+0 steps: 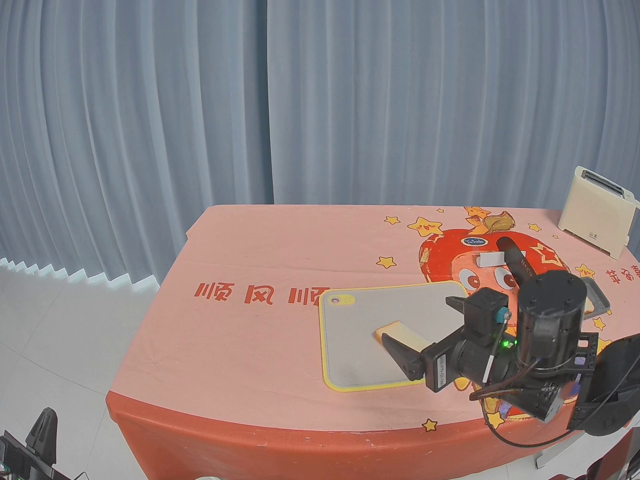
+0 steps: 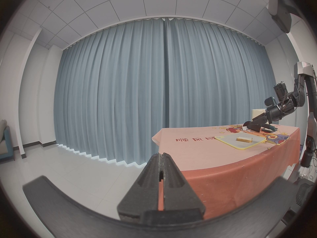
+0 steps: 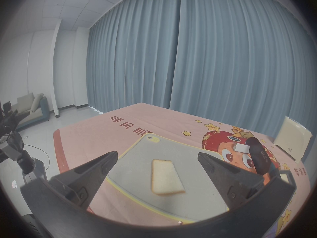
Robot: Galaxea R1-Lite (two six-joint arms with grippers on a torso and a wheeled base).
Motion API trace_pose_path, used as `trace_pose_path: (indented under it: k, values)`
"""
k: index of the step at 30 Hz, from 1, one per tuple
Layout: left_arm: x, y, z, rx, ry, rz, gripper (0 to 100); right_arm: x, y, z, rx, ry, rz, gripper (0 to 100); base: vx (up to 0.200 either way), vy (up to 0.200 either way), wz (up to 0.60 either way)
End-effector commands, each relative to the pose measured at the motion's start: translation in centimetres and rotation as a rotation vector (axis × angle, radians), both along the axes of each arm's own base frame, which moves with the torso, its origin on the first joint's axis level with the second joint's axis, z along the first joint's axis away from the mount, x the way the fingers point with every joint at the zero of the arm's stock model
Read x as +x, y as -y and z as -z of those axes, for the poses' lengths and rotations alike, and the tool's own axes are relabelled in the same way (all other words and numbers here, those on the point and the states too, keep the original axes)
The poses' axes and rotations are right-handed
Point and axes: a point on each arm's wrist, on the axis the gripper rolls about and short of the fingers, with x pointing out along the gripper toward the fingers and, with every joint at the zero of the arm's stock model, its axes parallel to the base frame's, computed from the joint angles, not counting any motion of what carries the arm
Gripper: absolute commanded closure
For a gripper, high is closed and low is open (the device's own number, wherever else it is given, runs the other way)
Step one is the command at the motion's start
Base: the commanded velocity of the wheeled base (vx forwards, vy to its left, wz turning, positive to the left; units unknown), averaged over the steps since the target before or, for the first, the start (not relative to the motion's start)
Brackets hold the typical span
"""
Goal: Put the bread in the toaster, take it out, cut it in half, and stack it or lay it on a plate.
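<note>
right wrist view: right fingers [image 3: 89, 176] wide apart over the bread [image 3: 166, 177], holding nothing; left fingers [image 2: 145, 185] together.

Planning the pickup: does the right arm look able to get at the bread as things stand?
Probably yes: the right gripper is open and faces the bread, which lies flat and alone on the cutting board, nothing between them.

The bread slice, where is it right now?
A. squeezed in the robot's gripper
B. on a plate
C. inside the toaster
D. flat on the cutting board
D: the bread slice lies flat on the grey cutting board, the toaster stands apart near the table's far corner, and the right gripper is spread open, not closed on the bread.
</note>
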Motion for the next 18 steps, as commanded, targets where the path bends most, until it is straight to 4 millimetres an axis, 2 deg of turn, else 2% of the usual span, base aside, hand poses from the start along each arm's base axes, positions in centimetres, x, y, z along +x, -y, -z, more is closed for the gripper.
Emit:
trace_pose_path:
  k: [1,8,18]
  values:
    - [0.0,0.0,0.5,0.001,-0.001,0.0,100,1.1,-1.2,0.0,-0.027,-0.009,-0.003,0,0.0,0.0,0.0]
    - [0.0,0.0,0.5,0.0,-0.001,0.0,100,2.4,-2.2,0.4,-0.05,-0.041,0.003,0,0.0,0.0,0.0]
    - [0.0,0.0,0.5,0.0,-0.001,0.0,100,3.0,-3.0,2.5,-0.053,-0.108,0.02,0,0.0,0.0,0.0]
